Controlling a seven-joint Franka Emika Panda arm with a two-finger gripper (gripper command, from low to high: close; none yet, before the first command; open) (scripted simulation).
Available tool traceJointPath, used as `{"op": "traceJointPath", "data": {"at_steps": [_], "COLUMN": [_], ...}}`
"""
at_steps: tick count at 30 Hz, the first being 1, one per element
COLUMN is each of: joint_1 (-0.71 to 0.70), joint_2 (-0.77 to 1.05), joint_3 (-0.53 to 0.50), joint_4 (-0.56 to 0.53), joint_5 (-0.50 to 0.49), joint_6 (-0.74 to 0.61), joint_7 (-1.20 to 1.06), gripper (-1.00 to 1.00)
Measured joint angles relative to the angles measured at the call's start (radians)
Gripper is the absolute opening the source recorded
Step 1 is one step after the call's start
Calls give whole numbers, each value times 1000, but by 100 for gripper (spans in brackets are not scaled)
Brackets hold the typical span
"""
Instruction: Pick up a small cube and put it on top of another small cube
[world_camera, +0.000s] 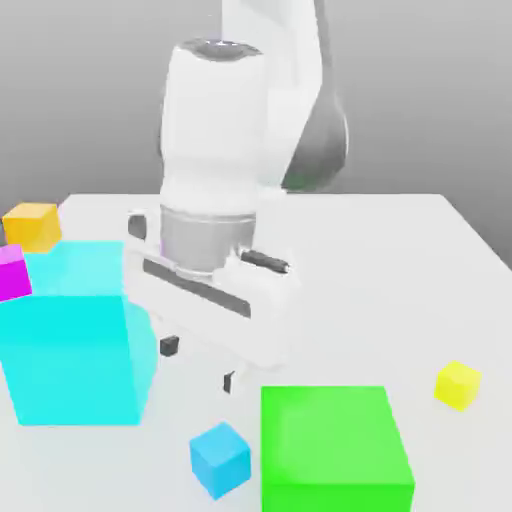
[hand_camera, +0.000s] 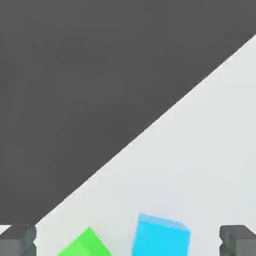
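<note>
A small sky-blue cube (world_camera: 220, 458) rests on the white table (world_camera: 380, 270) near its front edge, between the huge cyan block (world_camera: 75, 340) and the big green block (world_camera: 333, 450). My gripper (world_camera: 200, 364) hangs above the table just behind that cube, open, with nothing between its dark fingertips (world_camera: 169, 346). In the hand view the small cube (hand_camera: 161, 235) lies between the two fingertips (hand_camera: 18, 239), and a corner of the green block (hand_camera: 85, 245) sits beside it. A small yellow cube (world_camera: 458, 384) rests at the exterior view's right.
An orange cube (world_camera: 33, 226) and a magenta cube (world_camera: 13, 272) stand at the exterior view's far left, on top of the cyan block. The table's edge (hand_camera: 150, 125) runs diagonally through the hand view, with dark floor beyond it.
</note>
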Motion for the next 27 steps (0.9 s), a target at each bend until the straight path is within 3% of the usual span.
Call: {"op": "traceJointPath", "data": {"at_steps": [3, 8, 9, 16, 23, 27], "joint_1": [2, 38, 46, 46, -9, -55], "joint_2": [102, 283, 308, 308, 120, 29], "joint_3": [-1, -50, -60, -60, -2, -7], "joint_4": [-28, -5, -1, 0, -34, 12], "joint_5": [38, -10, -18, -21, 86, 129], "joint_6": [56, 196, 216, 218, 56, -88], "joint_7": [53, 110, 117, 120, 15, -106], "gripper": [0, 0, -100, -100, -100, -100]}}
